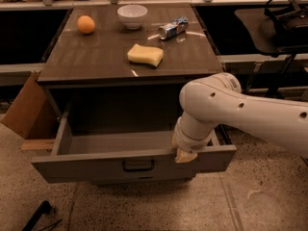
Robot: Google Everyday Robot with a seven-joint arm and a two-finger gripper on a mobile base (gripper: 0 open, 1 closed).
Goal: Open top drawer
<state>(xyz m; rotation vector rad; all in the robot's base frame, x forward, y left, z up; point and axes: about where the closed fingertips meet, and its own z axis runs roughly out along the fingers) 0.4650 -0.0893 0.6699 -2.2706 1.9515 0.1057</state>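
The top drawer [96, 166] is a wide grey box pulled far out of the cabinet, its empty inside showing. Its small dark loop handle [138, 166] sits at the middle of the front. My white arm reaches in from the right. My gripper [184, 154] is at the drawer's front rim, right of the handle, with a tan fingertip [185, 155] showing over the edge. The drawer's front hides the other finger of the gripper. The lower drawer is hidden under the open one.
On the cabinet top [96, 57] lie an orange [86, 24], a white bowl [132, 16], a crushed can [173, 28] and a yellow sponge [145, 55]. A cardboard box [26, 107] leans at the left. A black chair [284, 28] stands at the right.
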